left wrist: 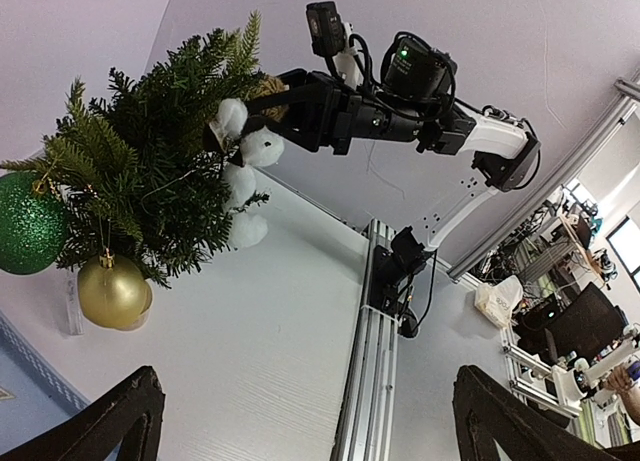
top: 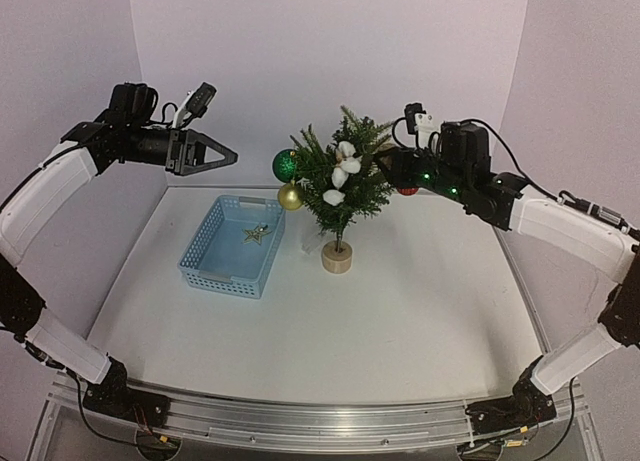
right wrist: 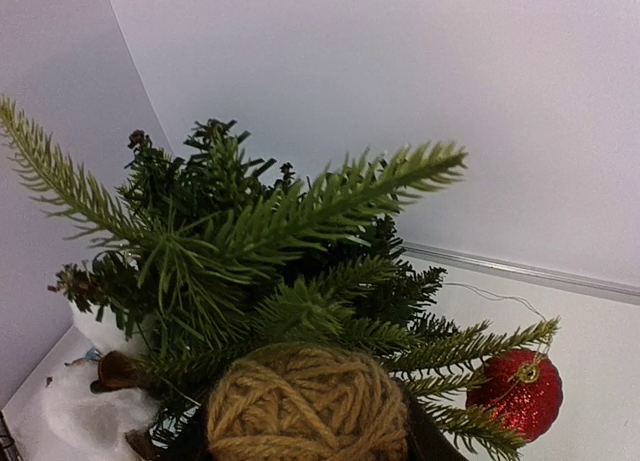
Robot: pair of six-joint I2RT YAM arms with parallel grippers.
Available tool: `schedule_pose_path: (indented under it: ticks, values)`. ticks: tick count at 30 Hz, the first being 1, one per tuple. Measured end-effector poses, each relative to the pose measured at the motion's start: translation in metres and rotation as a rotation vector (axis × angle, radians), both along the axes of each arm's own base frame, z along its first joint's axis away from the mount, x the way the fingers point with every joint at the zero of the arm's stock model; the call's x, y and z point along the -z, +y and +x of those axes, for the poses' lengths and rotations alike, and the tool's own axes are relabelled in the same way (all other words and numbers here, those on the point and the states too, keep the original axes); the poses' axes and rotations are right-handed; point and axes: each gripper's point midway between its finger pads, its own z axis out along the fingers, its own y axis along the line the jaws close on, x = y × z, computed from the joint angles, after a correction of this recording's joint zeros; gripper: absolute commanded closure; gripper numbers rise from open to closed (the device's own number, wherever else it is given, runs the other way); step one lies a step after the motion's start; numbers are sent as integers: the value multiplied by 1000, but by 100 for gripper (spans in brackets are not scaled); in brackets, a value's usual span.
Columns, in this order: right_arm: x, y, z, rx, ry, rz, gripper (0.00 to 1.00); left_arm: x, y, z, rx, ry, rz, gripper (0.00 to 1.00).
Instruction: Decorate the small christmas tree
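1. Left fingers (top: 215, 156) hang spread wide and hold nothing, high above the far left of the tabletop (top: 410, 311), well apart from the small christmas tree (top: 345, 186). The tree stands upright on its round wooden base (top: 337, 259) near the middle of the far side, just right of the blue basket (top: 205, 264). A gold star (top: 256, 233) lies in the basket. A green bauble (top: 285, 164) and a gold bauble (top: 291, 196) hang on the tree's left side, and white cotton puffs (top: 345, 166) sit among the front branches. Right fingers (top: 388, 164) reach into the tree's upper right branches, with a red bauble (top: 408, 190) just below them.
2. From the left wrist, the left fingers (left wrist: 120, 421) show as two dark tips far apart at the bottom edge. Beyond them is the tree (left wrist: 150, 171) with the green bauble (left wrist: 28, 224), the gold bauble (left wrist: 112, 291) and the cotton puffs (left wrist: 245, 146). The right fingers (left wrist: 300, 116) are clamped on a tan yarn ball (left wrist: 268, 89) at the tree's top.
3. From the right wrist, the yarn ball (right wrist: 305, 406) fills the bottom centre, gripped from both sides and pressed against the tree's (right wrist: 280, 251) branches. The red bauble (right wrist: 515, 391) hangs from a branch at the lower right, and the cotton puffs (right wrist: 70, 411) show at the lower left
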Motion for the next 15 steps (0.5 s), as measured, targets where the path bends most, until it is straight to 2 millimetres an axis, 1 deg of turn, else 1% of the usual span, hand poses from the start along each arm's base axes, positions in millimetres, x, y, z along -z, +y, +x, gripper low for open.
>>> schedule_pose_path:
  ticks: [3, 9, 15]
  values:
    - [7, -7, -5, 11, 8, -12, 84, -1, 0, -1, 2, -2, 0, 0]
    - [-4, -12, -11, 11, -17, 1, 85, -1, 0, -1, 3, -3, -1, 0]
    - [-5, -13, -9, 14, -28, -8, 85, -2, 0, -2, 8, -4, -4, 0]
